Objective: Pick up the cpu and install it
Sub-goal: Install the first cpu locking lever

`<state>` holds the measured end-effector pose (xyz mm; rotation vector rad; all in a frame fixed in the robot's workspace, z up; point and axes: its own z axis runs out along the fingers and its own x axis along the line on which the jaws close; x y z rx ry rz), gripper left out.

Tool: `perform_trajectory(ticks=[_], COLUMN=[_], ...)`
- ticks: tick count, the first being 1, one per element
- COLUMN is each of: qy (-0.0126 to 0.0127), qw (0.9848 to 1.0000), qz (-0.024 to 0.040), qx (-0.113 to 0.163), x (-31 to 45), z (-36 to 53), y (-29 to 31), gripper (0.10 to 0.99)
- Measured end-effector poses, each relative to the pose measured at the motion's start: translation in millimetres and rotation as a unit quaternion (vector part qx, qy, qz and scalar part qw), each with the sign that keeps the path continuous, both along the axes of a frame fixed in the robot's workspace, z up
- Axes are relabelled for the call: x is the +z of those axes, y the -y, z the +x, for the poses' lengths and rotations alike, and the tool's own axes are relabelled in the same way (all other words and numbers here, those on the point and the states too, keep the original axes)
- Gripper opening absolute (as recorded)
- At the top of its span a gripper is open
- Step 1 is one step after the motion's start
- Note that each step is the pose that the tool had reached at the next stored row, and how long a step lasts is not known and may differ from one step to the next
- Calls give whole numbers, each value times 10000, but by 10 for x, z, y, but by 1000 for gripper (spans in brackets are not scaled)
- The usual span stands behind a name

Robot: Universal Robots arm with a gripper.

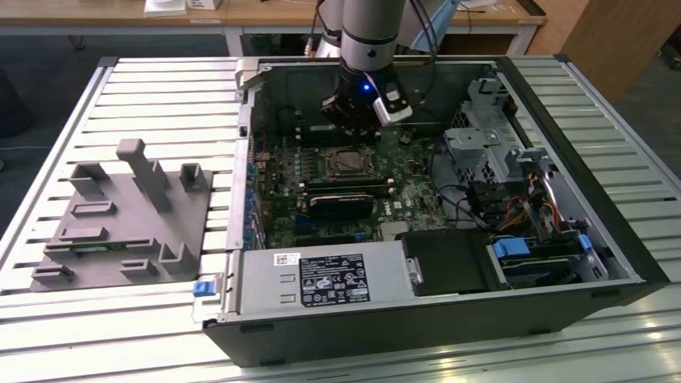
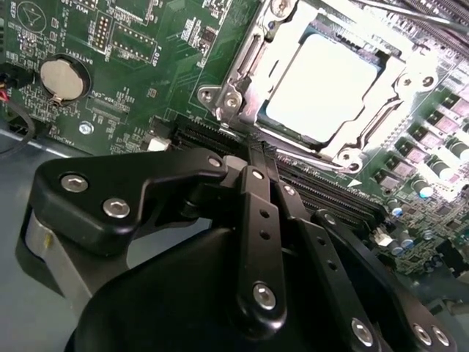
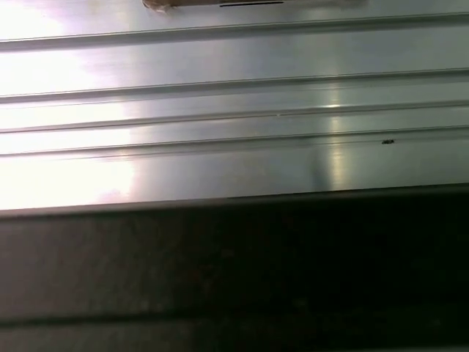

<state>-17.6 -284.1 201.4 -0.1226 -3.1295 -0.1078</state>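
Observation:
The cpu (image 1: 346, 163) lies flat in the motherboard socket inside the open computer case (image 1: 596, 239). In the second wrist view its silvery lid (image 2: 322, 88) shines bright inside the metal socket frame (image 2: 227, 99). My gripper (image 1: 352, 134) hangs just above the board, on the far side of the socket and close to it. Nothing hangs from it in the exterior view. Its black linkage (image 2: 256, 191) reaches toward the slots beside the socket in the second wrist view, and its tips are hidden there.
A grey parts fixture (image 1: 123, 215) stands on the slatted table at the exterior view's left. Inside the case are a power supply (image 1: 319, 279), a drive cage (image 1: 484, 144), a black block (image 1: 340, 203) near the socket and a coin battery (image 2: 62, 77). Aluminium slats (image 3: 234, 110) fill the first wrist view.

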Motion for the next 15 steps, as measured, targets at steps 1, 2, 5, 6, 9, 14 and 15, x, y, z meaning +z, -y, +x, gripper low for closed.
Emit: perform_trajectory(ticks=[1, 2, 5, 6, 9, 14, 15], qy=[0, 0, 0, 1, -1, 0, 0], qw=[10000, 10000, 10000, 10000, 10000, 10000, 10000], qz=[-14, -27, -54, -53, -60, -5, -4], qx=[0, 0, 0, 0, 0, -1, 0], x=[-4, -9, -27, -35, -41, 17, 49], z=[1, 2, 8, 11, 14, 14, 14], y=[0, 0, -1, -4, -6, -8, -7], gripper=[106, 106, 106, 106, 106, 106, 106])
